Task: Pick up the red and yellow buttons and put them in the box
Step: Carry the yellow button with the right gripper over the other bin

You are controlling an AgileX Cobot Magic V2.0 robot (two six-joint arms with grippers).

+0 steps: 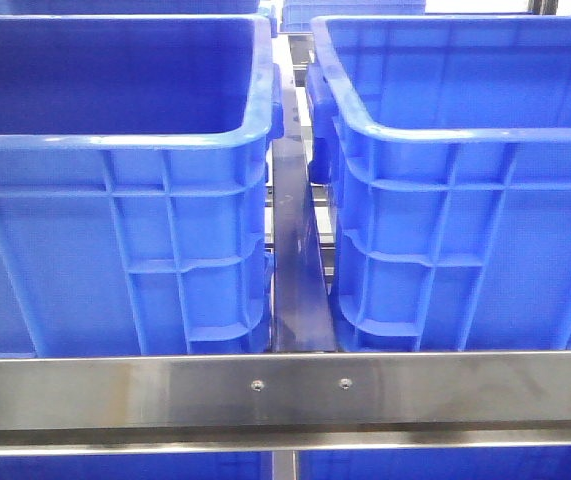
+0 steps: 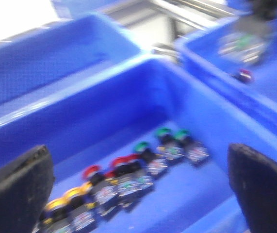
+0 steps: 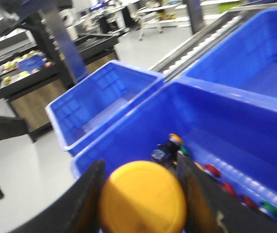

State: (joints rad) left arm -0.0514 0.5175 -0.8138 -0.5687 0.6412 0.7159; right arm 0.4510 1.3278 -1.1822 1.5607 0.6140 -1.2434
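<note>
Yellow button (image 3: pixel 143 196): large rounded cap, smooth, matte orange-yellow; seen close up in the right wrist view, blurred at its edges.
Right gripper (image 3: pixel 140 204): its dark fingers (image 3: pixel 87 199) stand on either side of the yellow cap and touch it, closed onto it; the button is held above the rim of a blue crate (image 3: pixel 128 131).
Crate under right gripper: several more buttons lie on its floor, red caps (image 3: pixel 212 171), one green cap (image 3: pixel 270 209) and a yellow-topped one (image 3: pixel 175 139); details too small to read.
Left gripper (image 2: pixel 143 194): the two black padded fingers (image 2: pixel 14 189) are spread far apart at the frame's edges, nothing between them.
Crate under left gripper (image 2: pixel 104 97): smooth blue plastic walls; a row of buttons lies along its floor, yellow caps (image 2: pixel 63 199) at one end, red buttons (image 2: pixel 121 164) in the middle, green caps (image 2: pixel 165 132) at the other end; each has a dark and metallic body. View is motion-blurred.
Neighbouring crate, left wrist view (image 2: pixel 254 92): one small dark red piece (image 2: pixel 244 74) and a blurred grey object beside it.
Front view: left crate (image 1: pixel 115 250) and right crate (image 1: pixel 465 250), ribbed blue plastic walls, rounded rims, standing side by side with a narrow gap; contents hidden.
Rail (image 1: pixel 285 390): brushed metal bar with two screws, crossing in front of both crates.
</note>
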